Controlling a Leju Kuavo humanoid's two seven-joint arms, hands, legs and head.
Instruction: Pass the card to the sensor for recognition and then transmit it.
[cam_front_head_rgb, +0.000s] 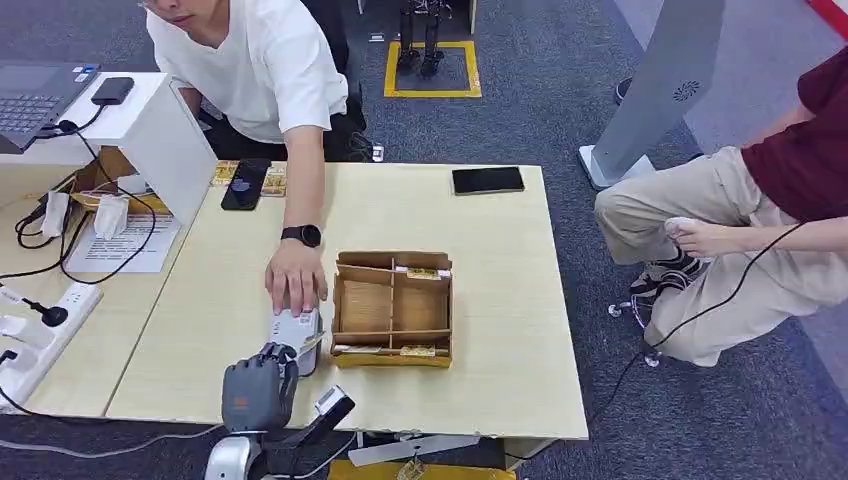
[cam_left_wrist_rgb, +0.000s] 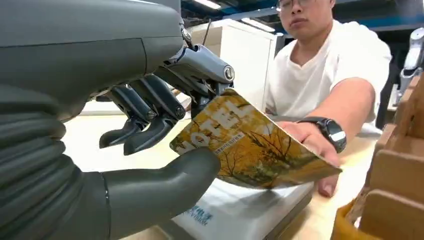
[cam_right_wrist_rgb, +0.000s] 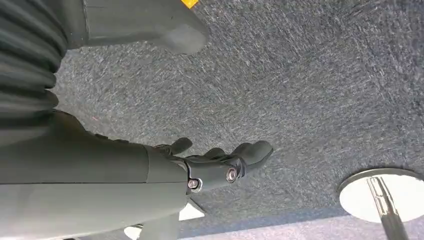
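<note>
Left hand (cam_front_head_rgb: 260, 385) at the table's (cam_front_head_rgb: 500, 330) near edge, just short of the sensor (cam_front_head_rgb: 296, 328). It pinches the card (cam_left_wrist_rgb: 252, 145) between thumb and a finger; the other fingers (cam_left_wrist_rgb: 145, 120) are curled loosely and clear of it. Card is yellow, printed "HOTEL", tilted, its free end hanging over the sensor's white top. Can't tell whether card and sensor touch; the left wrist view suggests a thin gap.

Sensor is a small white box lying flat on the table. A person's hand (cam_front_head_rgb: 295, 275) rests on its far end, fingertips on the top face, dark watch (cam_front_head_rgb: 302, 236) on that wrist.

Just right of the sensor: a brown cardboard tray (cam_front_head_rgb: 392, 307) with dividers, yellow cards in its near and far slots.

Farther back from the sensor: a black phone (cam_front_head_rgb: 244, 184) to the far left, a second black phone (cam_front_head_rgb: 487, 180) at the table's far right edge.

Left of the sensor, on the adjoining table: a white power strip (cam_front_head_rgb: 40, 330) and cables.

Right hand (cam_right_wrist_rgb: 220, 162) hangs over grey carpet (cam_right_wrist_rgb: 310, 85), fingers extended and slightly apart, holding nothing.

Second person (cam_front_head_rgb: 760, 210) sits well right of the table.
</note>
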